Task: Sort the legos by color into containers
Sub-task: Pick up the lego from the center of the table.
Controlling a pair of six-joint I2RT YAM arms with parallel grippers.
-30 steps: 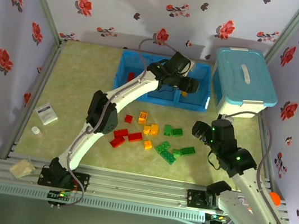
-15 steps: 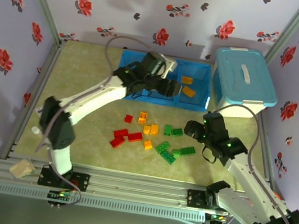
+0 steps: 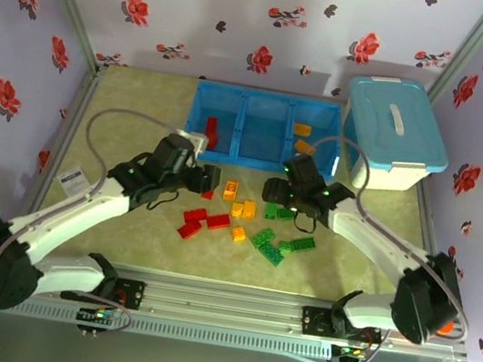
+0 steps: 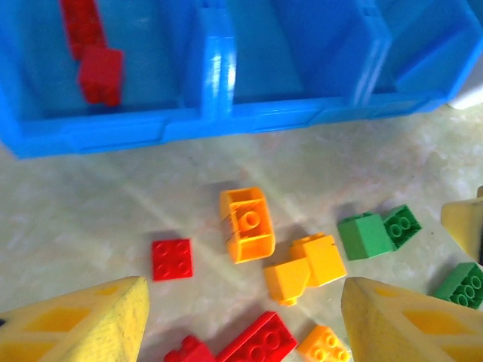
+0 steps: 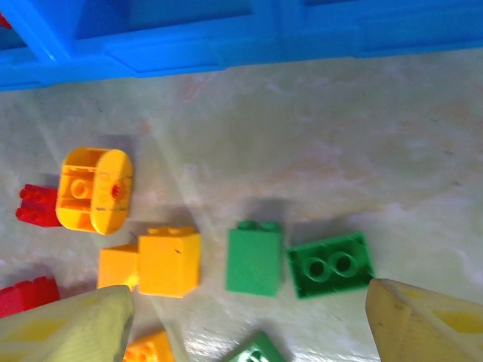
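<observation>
Most legos (image 3: 237, 208) lie loose on the worktop (image 3: 123, 116) before the tray (image 3: 258, 161), with a few reds and oranges binned: mid-sort, between picks. The left fingers (image 3: 207, 177) and right fingers (image 3: 275, 191), open and empty over the pile, must each drop onto one brick. A second ago the left was over the tray, the right further to the right.

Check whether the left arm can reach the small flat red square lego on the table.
Probably yes: the left gripper hovers open near it, and the red square lego lies alone, apart from the orange lego beside it.
</observation>
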